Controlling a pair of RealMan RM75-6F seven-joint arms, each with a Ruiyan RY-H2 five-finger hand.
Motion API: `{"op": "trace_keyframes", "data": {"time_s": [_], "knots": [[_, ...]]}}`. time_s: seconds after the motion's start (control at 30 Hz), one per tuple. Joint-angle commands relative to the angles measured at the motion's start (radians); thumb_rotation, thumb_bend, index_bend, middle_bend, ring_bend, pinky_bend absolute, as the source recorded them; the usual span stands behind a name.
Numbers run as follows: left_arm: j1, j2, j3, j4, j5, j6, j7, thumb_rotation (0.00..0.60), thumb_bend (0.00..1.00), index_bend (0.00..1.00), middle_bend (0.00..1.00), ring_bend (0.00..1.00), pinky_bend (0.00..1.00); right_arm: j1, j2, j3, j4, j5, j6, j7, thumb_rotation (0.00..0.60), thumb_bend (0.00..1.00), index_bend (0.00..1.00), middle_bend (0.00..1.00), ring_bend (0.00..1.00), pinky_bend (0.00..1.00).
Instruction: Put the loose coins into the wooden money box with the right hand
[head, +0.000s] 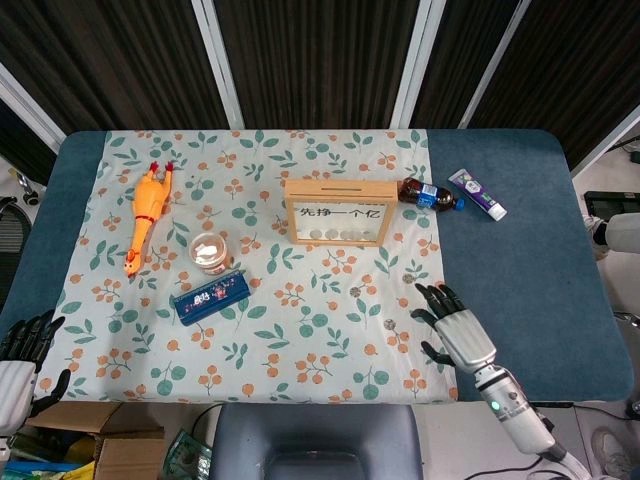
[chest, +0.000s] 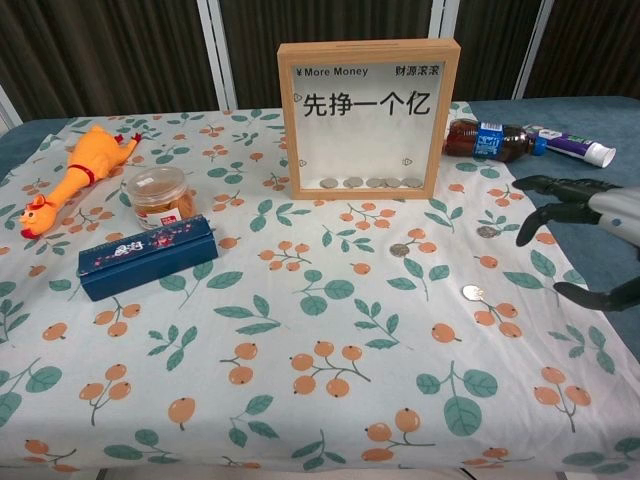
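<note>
Flat round metal coins (chest: 472, 292) lie on floral cloth (head: 300, 340); the glass-fronted wooden box (head: 336, 211) stands upright. Right hand (head: 455, 325) spread, empty.

Both views are bright and evenly lit from above, with soft, short shadows; the wooden money box (chest: 368, 118) throws only a faint one onto the floral tablecloth (chest: 300, 330) just in front of it. Its clear front pane shows no strong glare, and the printed characters read sharply. Behind the money box the dark curtain (head: 320, 60) stays deep and underexposed. Focus is crisp throughout. The head view bends slightly at its corners.
</note>
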Motion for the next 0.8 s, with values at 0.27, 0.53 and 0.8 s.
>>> {"op": "trace_keyframes", "data": {"time_s": [0.27, 0.53, 0.8], "knots": [[0.002, 0.002, -0.001, 0.002, 0.001, 0.004, -0.008, 0.600, 0.45, 0.00, 0.00, 0.00, 0.00, 0.079, -0.118, 0.004, 0.109, 0.040, -0.071, 0.011, 0.600, 0.66, 0.49, 0.03, 0.00, 0.00], [0.001, 0.007, -0.001, 0.003, -0.001, -0.001, -0.019, 0.600, 0.45, 0.00, 0.00, 0.00, 0.00, 0.093, -0.156, -0.007, 0.160, 0.069, -0.088, -0.002, 0.600, 0.66, 0.49, 0.03, 0.00, 0.00], [0.000, 0.008, 0.001, 0.005, 0.003, -0.002, -0.036, 0.600, 0.44, 0.00, 0.00, 0.00, 0.00, 0.101, -0.186, -0.010, 0.197, 0.091, -0.085, -0.007, 0.600, 0.62, 0.49, 0.04, 0.00, 0.00]]}}
